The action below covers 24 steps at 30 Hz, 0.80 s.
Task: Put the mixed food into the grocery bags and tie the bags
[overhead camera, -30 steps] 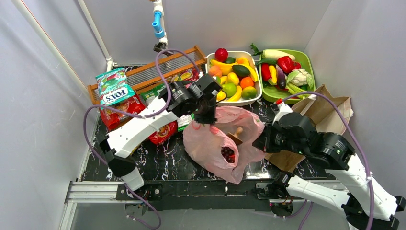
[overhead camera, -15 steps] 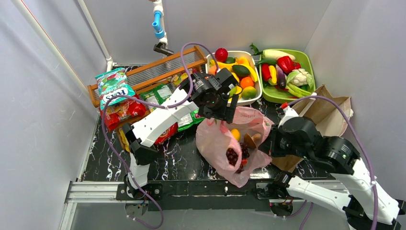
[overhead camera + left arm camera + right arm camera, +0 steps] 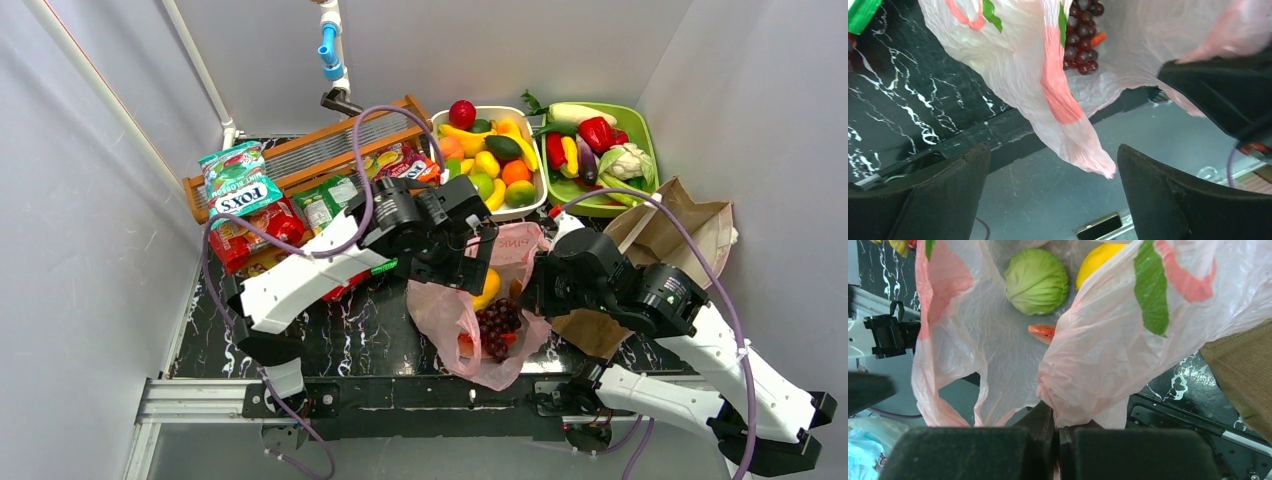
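The pink plastic grocery bag (image 3: 445, 305) sags open at mid-table with purple grapes (image 3: 495, 322) and a yellow fruit (image 3: 487, 290) inside. My left gripper (image 3: 468, 262) hovers over its left rim. In the left wrist view that gripper (image 3: 1053, 148) is open, and a loose bag handle (image 3: 1068, 125) hangs between the fingers untouched, grapes (image 3: 1079, 47) behind. My right gripper (image 3: 535, 290) pinches the bag's right edge. In the right wrist view it (image 3: 1057, 432) is shut on bunched plastic (image 3: 1083, 390), with a green cabbage (image 3: 1037, 281) and a yellow piece (image 3: 1103, 257) inside. The brown paper bag (image 3: 670, 235) lies at the right.
A white fruit basket (image 3: 541, 190) and a green vegetable tray (image 3: 652, 135) stand at the back. Snack packets (image 3: 238, 180) lie at the left by a wooden rack (image 3: 300, 150). Grey walls close in on both sides.
My left gripper opened and let go of the pink bag's handle. The bag stayed roughly in place, showing more fruit. The right gripper kept its hold.
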Tool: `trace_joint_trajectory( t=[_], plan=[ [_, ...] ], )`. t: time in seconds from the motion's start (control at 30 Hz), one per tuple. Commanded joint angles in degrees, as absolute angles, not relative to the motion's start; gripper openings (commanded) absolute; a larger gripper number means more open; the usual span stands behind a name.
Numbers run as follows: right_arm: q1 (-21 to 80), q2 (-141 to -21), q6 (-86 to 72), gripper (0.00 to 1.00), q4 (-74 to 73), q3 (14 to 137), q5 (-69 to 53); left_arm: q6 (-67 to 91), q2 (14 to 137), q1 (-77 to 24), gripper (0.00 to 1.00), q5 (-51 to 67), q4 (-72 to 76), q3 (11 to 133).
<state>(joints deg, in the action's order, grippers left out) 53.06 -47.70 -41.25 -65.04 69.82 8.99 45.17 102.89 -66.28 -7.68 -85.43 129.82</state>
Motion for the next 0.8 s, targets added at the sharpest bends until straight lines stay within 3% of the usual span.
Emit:
trace_joint_trajectory(
  t=[0.0,0.53,0.77],
  plan=[
    [53.4,-46.8,-40.2,0.01,-62.7,67.4,6.1,50.0,97.2,-67.6,0.98,-6.3,-96.4,129.6],
    [53.4,-46.9,-42.0,0.01,-61.0,64.3,8.0,65.5,98.0,-81.0,0.98,-5.8,-88.8,118.5],
    [53.4,-47.4,-42.0,0.01,-60.9,65.2,8.9,65.7,103.0,-85.0,0.95,-8.9,-87.6,119.6]
  ],
)
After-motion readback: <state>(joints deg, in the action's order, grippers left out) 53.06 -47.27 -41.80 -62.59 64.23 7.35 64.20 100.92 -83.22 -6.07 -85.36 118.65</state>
